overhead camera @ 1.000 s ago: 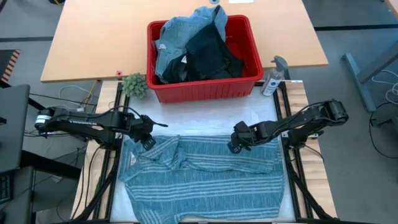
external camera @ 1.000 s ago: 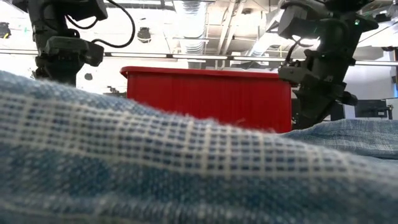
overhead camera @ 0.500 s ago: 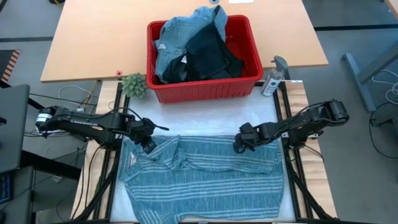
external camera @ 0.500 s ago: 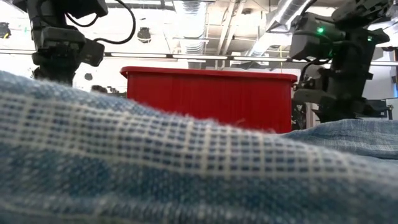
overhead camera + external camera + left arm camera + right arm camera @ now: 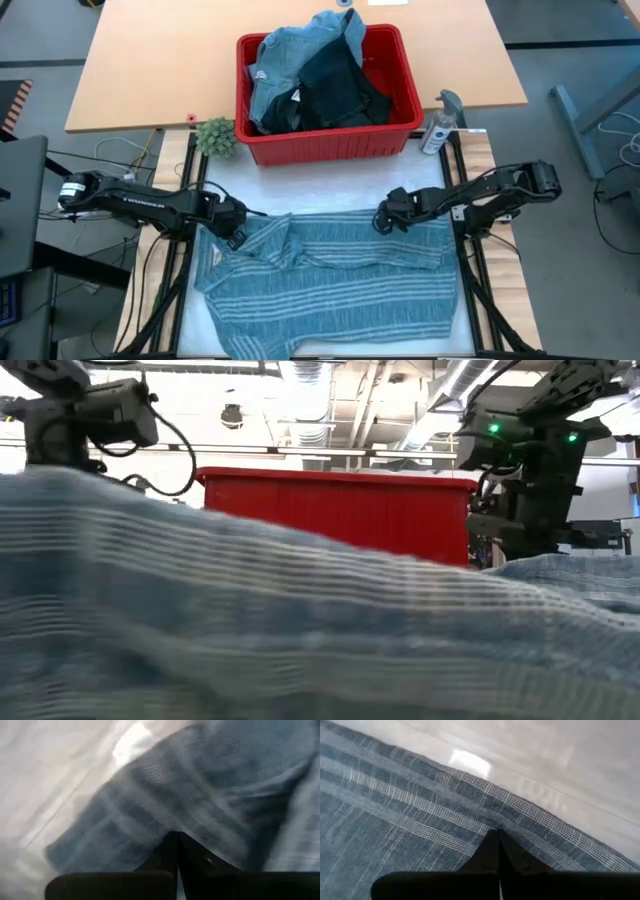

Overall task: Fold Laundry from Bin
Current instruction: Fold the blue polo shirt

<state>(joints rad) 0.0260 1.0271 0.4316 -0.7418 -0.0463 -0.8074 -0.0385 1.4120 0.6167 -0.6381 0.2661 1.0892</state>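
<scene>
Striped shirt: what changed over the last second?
Both grippers shifted along the striped shirt's far edge: the left gripper eased down onto its corner, the right gripper came down too, slightly toward the bin. Each is shut on the shirt. The cloth shifted only slightly near the left gripper. Bin, its laundry and spray bottle stayed put.

This is a robotics lab or workshop, not a home. In the upper part of the low view, an open industrial ceiling (image 5: 330, 400) shows bare ducts, pipes and strip lights. In the high view, the white work surface (image 5: 320, 190) at centre sits in a black metal frame (image 5: 470, 270), loose cables (image 5: 110, 155) trail at the left, a plain wooden table (image 5: 150, 60) fills the top, and grey floor (image 5: 580, 40) lies at the right.
</scene>
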